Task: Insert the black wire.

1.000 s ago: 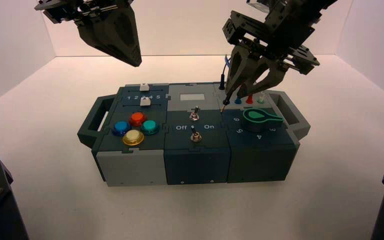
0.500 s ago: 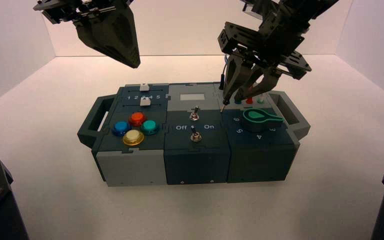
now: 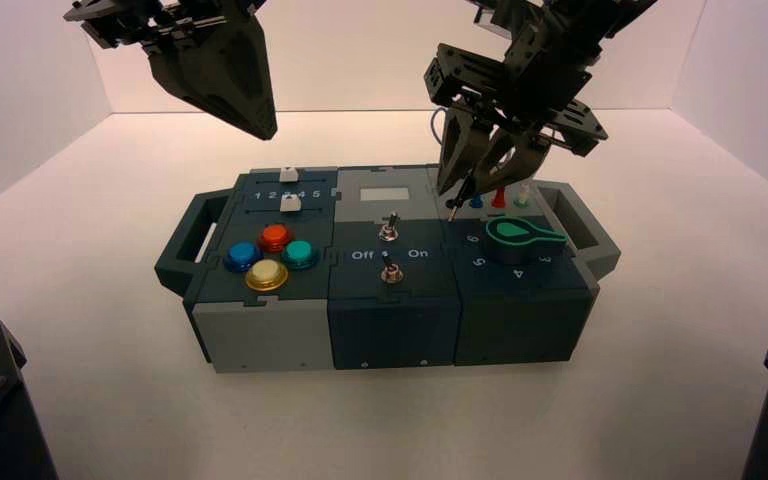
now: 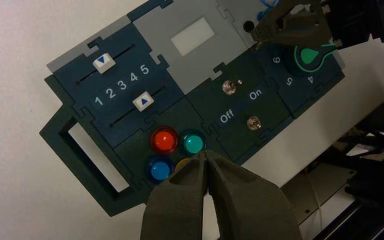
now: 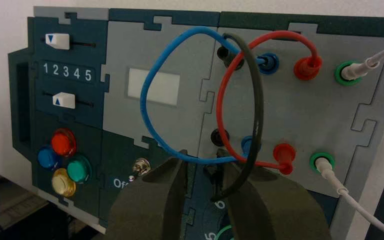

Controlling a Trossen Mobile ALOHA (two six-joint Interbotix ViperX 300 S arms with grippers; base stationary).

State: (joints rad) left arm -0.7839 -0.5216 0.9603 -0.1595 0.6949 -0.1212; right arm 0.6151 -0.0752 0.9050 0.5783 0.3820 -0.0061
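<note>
Right gripper: at work over the right part of the box, its fingers [image 5: 157, 200] parted with a visible gap; gripper [image 3: 460, 190] open, loose black plug [image 5: 213, 174] between the fingers, close against one of them. Firm hold or light touch: cannot tell.
Black wire [image 5: 258, 102]: one end at the upper black socket, cable looping over the gray panel and bending down to the loose plug at the gripper.
Loose plug, high view: slanting downward from between the fingertips, metal tip [image 3: 453, 214] low, near the gray panel's front edge. Contact with the box: cannot tell.
Lower black socket [image 5: 219, 137]: seen in the right wrist view, near the fingertips, plug apart from it.
Right wrist view only: the full loops. Blue wire [image 5: 147, 90] runs from the upper blue socket [image 5: 269, 63] toward the lower blue socket [image 5: 247, 144]; red wire [image 5: 221, 95] joins both red sockets; white leads [image 5: 358, 205] sit in both green sockets. The loops cross one another.
Left wrist view: right gripper from the side, small brassy plug tip below it; green-marked knob [image 4: 308, 56] partly behind that gripper.
Left gripper [image 3: 268, 135]: raised, above the left part of the box; its own wrist view shows the fingers together, tips over the colored buttons [image 4: 164, 140].
Middle of box: two metal toggle switches [image 3: 390, 230] beside "Off" and "On".
</note>
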